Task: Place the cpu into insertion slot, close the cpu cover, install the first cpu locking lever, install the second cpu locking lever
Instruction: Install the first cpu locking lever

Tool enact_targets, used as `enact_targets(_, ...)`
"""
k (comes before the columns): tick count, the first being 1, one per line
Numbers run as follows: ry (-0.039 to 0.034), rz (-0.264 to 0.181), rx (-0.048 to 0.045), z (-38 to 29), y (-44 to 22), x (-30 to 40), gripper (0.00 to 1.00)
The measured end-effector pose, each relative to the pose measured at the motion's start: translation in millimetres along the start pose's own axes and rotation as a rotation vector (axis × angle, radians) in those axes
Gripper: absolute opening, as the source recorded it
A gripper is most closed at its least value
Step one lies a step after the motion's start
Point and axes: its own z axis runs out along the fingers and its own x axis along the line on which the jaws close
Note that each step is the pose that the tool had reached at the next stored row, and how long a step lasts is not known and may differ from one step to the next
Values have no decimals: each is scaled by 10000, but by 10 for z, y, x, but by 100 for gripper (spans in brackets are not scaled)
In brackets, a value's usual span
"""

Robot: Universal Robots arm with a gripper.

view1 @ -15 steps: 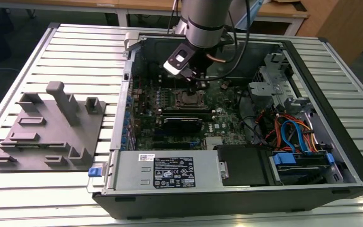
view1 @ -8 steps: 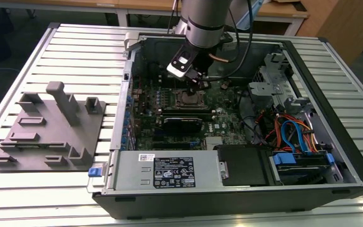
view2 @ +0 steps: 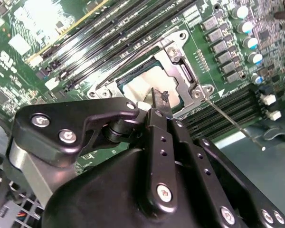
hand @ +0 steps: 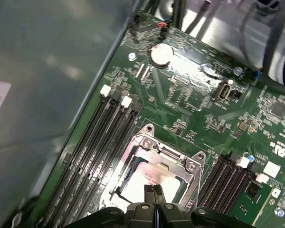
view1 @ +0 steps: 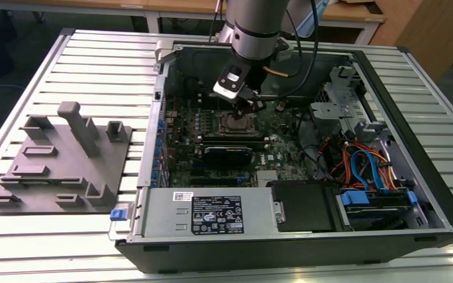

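Gripper [view2: 157, 97] is being poised, jaws narrow and empty, over the seated cpu [view2: 141, 81]; the cpu cover [view2: 181, 71] is best being pressed evenly.

I see a pale slatted metal table [view1: 92, 62], wooden desks [view1: 360, 12] behind it, dark floor [view1: 45, 20] beyond

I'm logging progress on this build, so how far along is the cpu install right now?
Not done yet: the cpu sits in the insertion slot, and the cpu cover appears to lie down over it. In hand: the gripper, shut, hangs right over the cover's edge. Left: one thin locking lever sticks out sideways, apparently unlatched; I cannot tell the other lever's state.
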Motion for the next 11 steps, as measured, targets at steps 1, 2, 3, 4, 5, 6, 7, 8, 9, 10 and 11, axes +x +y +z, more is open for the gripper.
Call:
enact_targets(1,-2,-88,2,0,-2,1,10)
enact_targets(2,-4,-142,3,0,-6,2,10)
enact_targets(3,-1,-175,2,0,-13,4,10)
enact_targets(4,1,-195,0,1,-19,6,10)
enact_targets(5,3,-208,-2,2,-24,8,10)
enact_targets(6,2,-211,0,1,-26,8,10)
enact_targets(7,2,-212,-1,1,-26,8,10)
enact_targets(8,2,-211,0,1,-29,9,10)
enact_targets(9,2,-211,0,1,-30,10,10)
enact_targets(10,2,-211,0,1,-30,10,10)
enact_targets(11,2,-211,0,1,-30,10,10)
